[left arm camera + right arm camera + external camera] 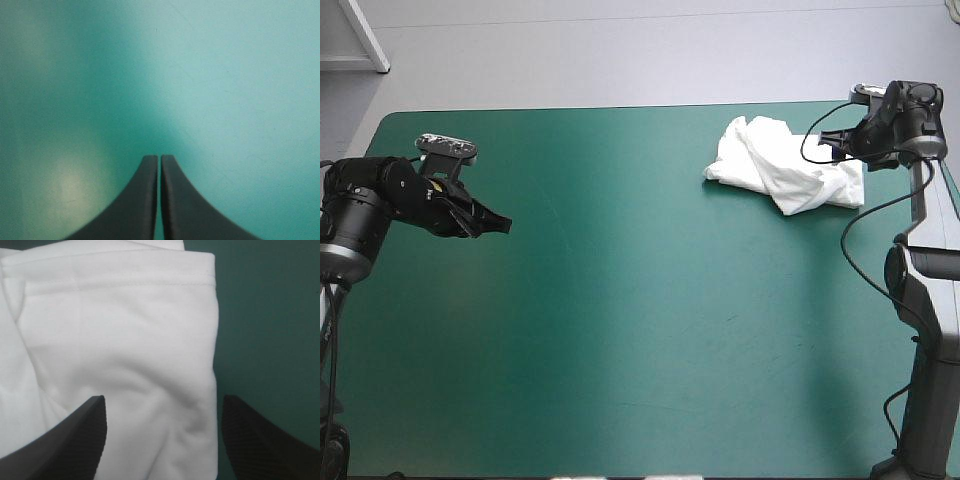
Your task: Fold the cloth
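Observation:
The white T-shirt (783,165) lies as a crumpled heap on the teal-green cover near the table's far right. My right gripper (835,145) hovers at the heap's right end, open. In the right wrist view a hemmed part of the T-shirt (125,350) fills the space ahead, and the right gripper (164,407) straddles its edge with one finger over cloth and one over bare cover. My left gripper (500,223) sits far off at the table's left, shut, with nothing in it. The left wrist view shows the left gripper (160,159) over bare teal-green cover (225,75).
The table's far edge (620,108) runs close behind the T-shirt. The right edge of the table lies just beyond the right arm. Teal-green cover (640,320) spreads wide between the two grippers and toward the front.

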